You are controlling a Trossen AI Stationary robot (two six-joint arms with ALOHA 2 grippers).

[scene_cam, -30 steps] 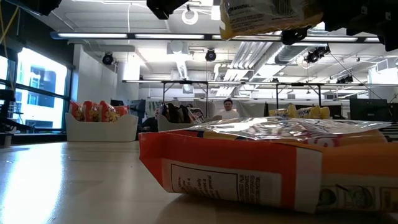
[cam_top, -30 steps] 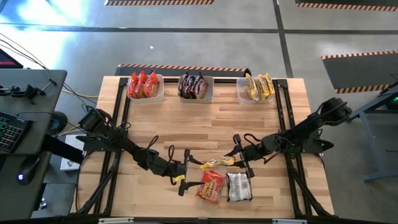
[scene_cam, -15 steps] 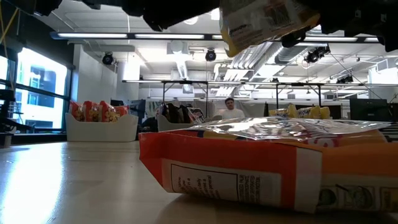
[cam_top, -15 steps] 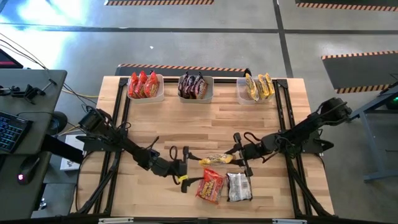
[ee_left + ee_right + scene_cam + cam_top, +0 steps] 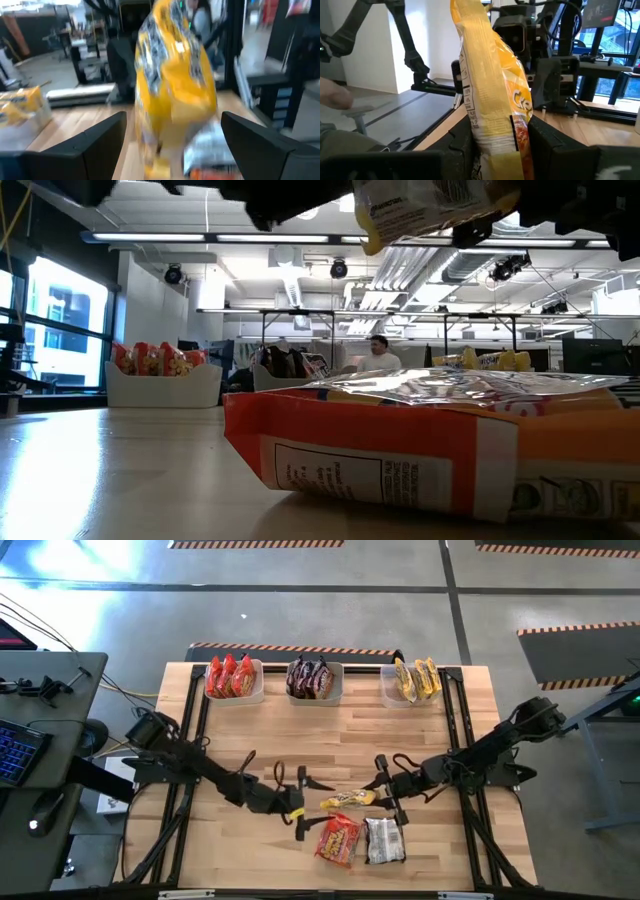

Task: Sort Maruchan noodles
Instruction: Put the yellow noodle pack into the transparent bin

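A yellow noodle packet [image 5: 348, 800] hangs above the table's near middle, with my right gripper [image 5: 385, 798] shut on its right end. In the right wrist view the packet [image 5: 490, 75] stands on edge between the fingers. My left gripper [image 5: 305, 805] is open, level, and faces the packet's free end [image 5: 172, 85] without touching it. Below them a red-orange packet [image 5: 340, 838] and a silver packet [image 5: 383, 840] lie flat on the table side by side. My right gripper pinches the yellow packet's end nearest to it [image 5: 492, 135] between its two fingers. The fingers come in level from the table's right. The packet is lifted clear of the table and sticks out on edge toward my left gripper.
Three pale bins stand along the far edge: one with red packets [image 5: 235, 680], one with dark packets [image 5: 315, 680], one with yellow packets [image 5: 412, 680]. Bare wood lies between the bins and the grippers. A person sits in the room beyond the table [image 5: 378, 355].
My left gripper has edged toward the table's far edge and has stayed open. My right gripper has kept the packet in place.
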